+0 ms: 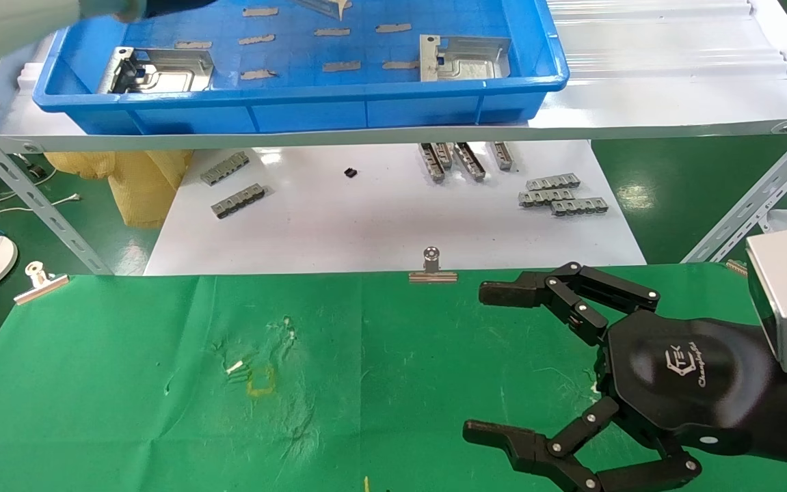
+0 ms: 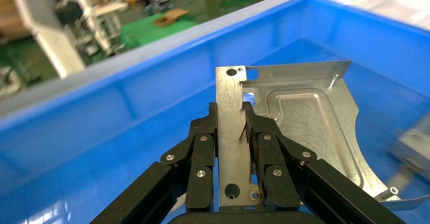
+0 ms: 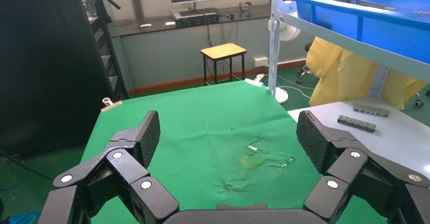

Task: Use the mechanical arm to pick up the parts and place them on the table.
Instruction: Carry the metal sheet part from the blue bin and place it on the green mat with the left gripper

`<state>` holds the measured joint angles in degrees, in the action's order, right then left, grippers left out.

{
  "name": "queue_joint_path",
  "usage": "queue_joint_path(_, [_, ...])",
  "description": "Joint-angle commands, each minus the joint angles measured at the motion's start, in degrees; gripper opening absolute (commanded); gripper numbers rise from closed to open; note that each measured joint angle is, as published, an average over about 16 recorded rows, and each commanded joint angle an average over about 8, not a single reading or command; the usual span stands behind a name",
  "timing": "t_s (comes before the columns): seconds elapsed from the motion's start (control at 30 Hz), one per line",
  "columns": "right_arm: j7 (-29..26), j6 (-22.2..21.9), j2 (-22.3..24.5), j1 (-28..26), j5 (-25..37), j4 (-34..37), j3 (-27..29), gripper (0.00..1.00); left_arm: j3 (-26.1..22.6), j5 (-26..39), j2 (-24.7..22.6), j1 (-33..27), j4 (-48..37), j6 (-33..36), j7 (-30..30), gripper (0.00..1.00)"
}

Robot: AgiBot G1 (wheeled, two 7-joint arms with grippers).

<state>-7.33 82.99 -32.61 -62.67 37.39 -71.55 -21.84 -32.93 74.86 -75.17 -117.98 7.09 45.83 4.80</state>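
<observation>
Two metal plates [image 1: 164,68] [image 1: 463,58] lie in the blue bin [image 1: 297,102] on the shelf. A third plate [image 2: 299,133] sits between the fingers of the left gripper [image 2: 230,117], which are clamped on its flat edge strip above the bin floor (only the wrist view shows this grip). The right gripper [image 1: 485,362] hovers over the near right part of the green table [image 1: 126,383], fingers spread wide with nothing between them.
</observation>
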Motion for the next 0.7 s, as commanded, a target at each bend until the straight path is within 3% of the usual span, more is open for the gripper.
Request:
queue_joint_path(0.03, [0.0,0.0,0.0,0.0,0.0,0.0,0.0,1.00,0.2,-0.4,0.4,-0.4,0.3,1.7,-1.5,0.00])
queue_joint_path(0.57, [0.0,0.0,0.0,0.0,0.0,0.0,0.0,1.00,2.8,-6.1,10.9,0.0,3.2,37.8,-17.2,0.00])
queue_joint_path(0.7, [0.0,0.0,0.0,0.0,0.0,0.0,0.0,1.00,2.2,-6.2,12.4,1.0,4.3,43.9,-20.9,0.00])
